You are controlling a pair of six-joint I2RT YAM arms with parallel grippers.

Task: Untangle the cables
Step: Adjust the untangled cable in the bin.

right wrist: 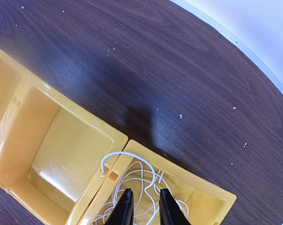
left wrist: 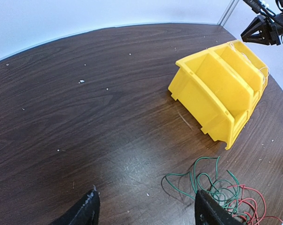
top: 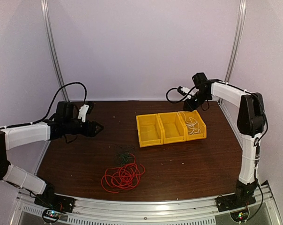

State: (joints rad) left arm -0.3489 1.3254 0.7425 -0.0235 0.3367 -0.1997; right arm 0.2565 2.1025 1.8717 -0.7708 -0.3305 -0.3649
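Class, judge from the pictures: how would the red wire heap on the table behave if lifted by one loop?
Probably floppy: the red wire lies in loose, irregular loops, so it would likely sag. Probably light, being thin. It may drag the green wire, whose strands overlap it.

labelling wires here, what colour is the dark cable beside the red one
The dark cable is green, clearest in the left wrist view.
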